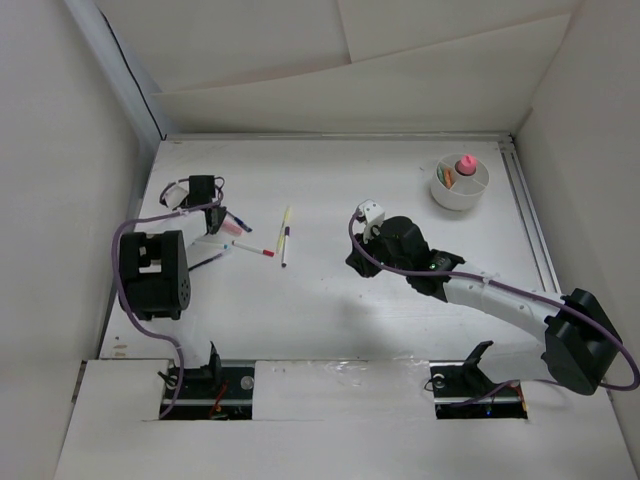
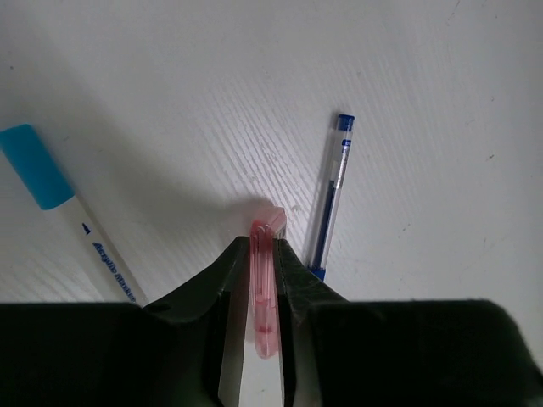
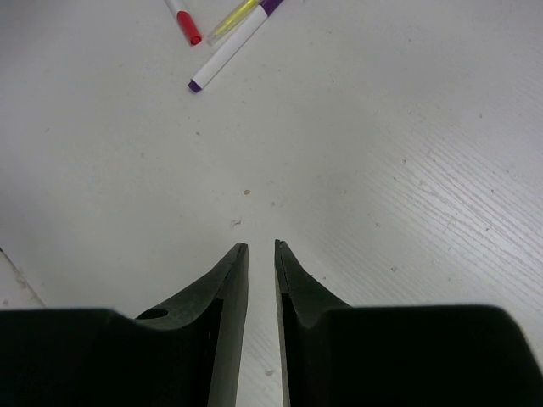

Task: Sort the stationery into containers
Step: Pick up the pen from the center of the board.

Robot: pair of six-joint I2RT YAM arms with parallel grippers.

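Note:
My left gripper is shut on a translucent pink pen, whose tip pokes out ahead of the jaws just above the table. A clear blue pen lies right of it and a white marker with a cyan cap to its left. From above, the left gripper is at the table's left. The round white divided cup at the far right holds a pink-capped tube and an orange piece. My right gripper hovers mid-table, open by a narrow gap and empty.
A yellow pen, a white pen with purple ends and a red-tipped pen lie between the arms. White walls enclose the table on the left, back and right. A metal rail runs along the right edge.

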